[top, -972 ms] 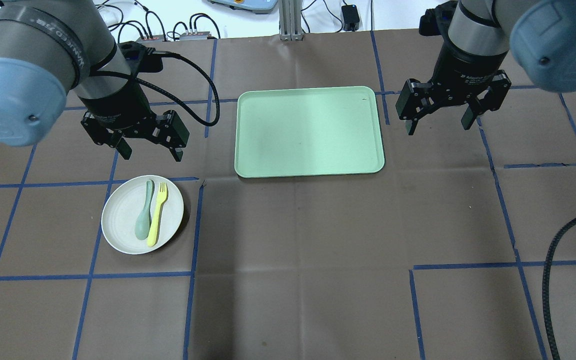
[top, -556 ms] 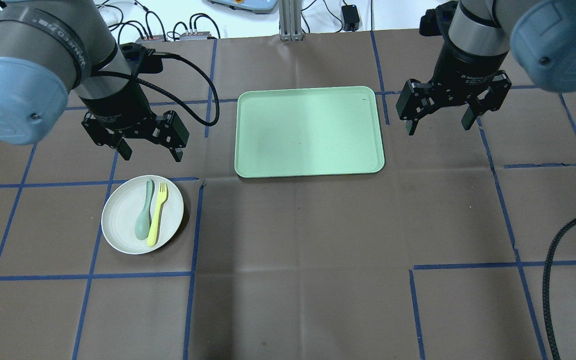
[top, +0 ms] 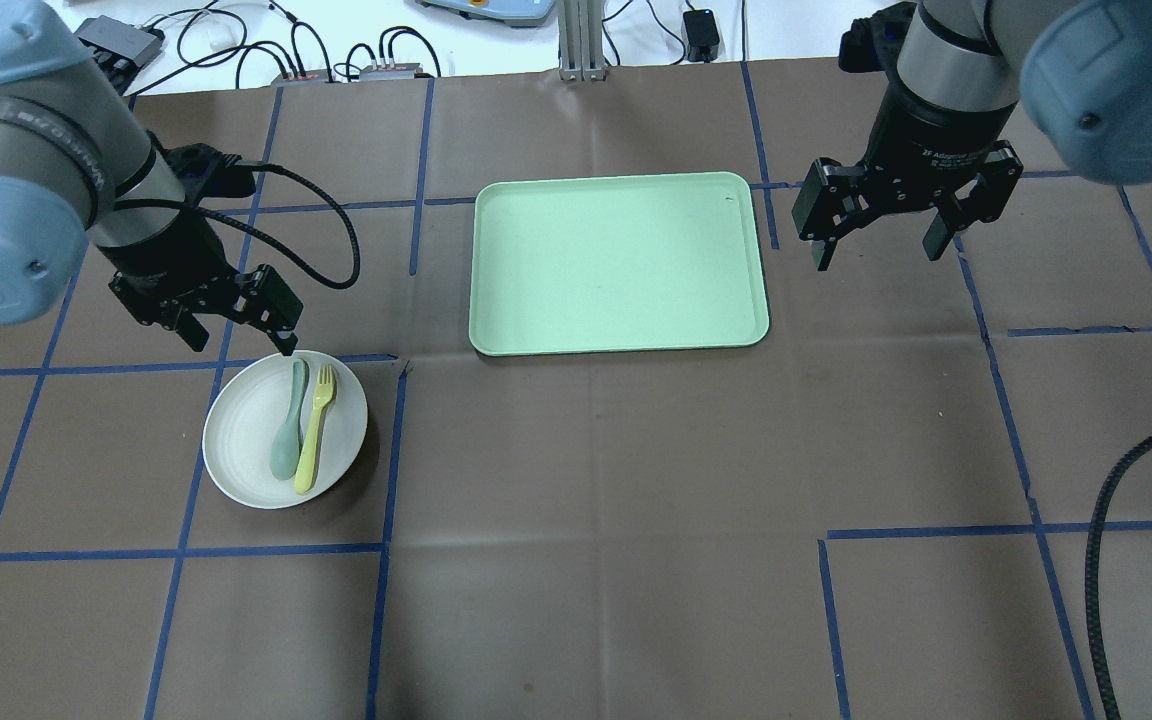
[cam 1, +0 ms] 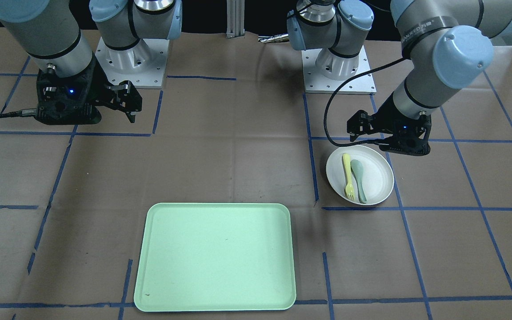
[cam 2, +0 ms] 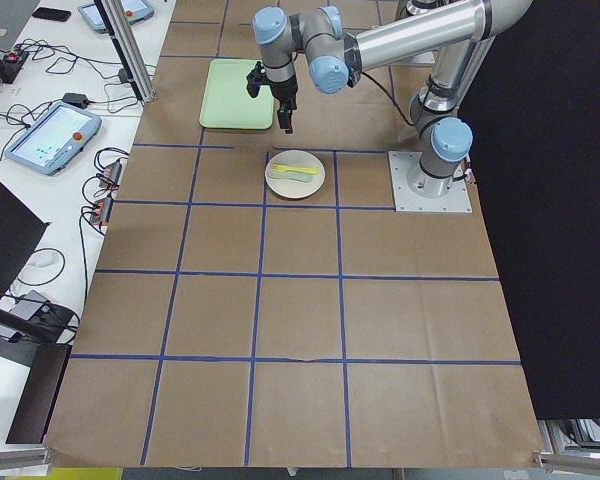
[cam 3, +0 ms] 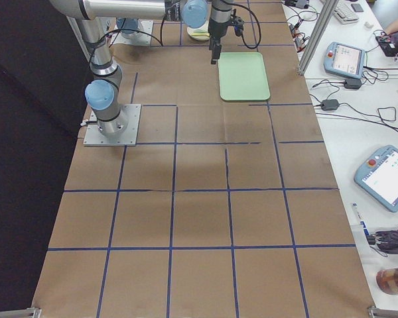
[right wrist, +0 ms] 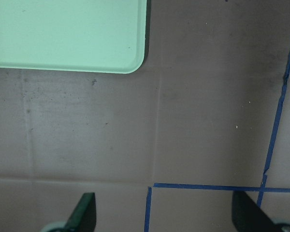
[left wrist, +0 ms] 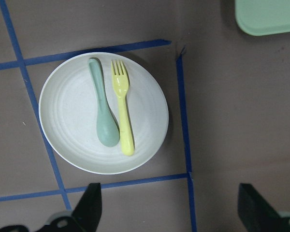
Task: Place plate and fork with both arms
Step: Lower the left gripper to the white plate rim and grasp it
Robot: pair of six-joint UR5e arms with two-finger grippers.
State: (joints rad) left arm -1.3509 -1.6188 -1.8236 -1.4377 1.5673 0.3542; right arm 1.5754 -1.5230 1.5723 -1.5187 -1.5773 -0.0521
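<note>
Round off-white plate [top: 241, 445], shallow with faint concentric rings and a raised rim, sits on the brown paper-covered desk [top: 636, 500], left of the tray [top: 619, 262] and nearer the robot. The slim pale-yellow plastic fork [top: 315, 428] lies on the plate, tines toward the tray's side, touching the grey-green spoon [top: 288, 435] beside it. The tray is a flat, smooth light-green rectangle with rounded corners. Left hand [top: 243, 342], left of the tray at the plate's far rim, has fingers spread and holds nothing. Right hand [top: 877, 256], just off the tray's right edge, is also spread and empty.
</note>
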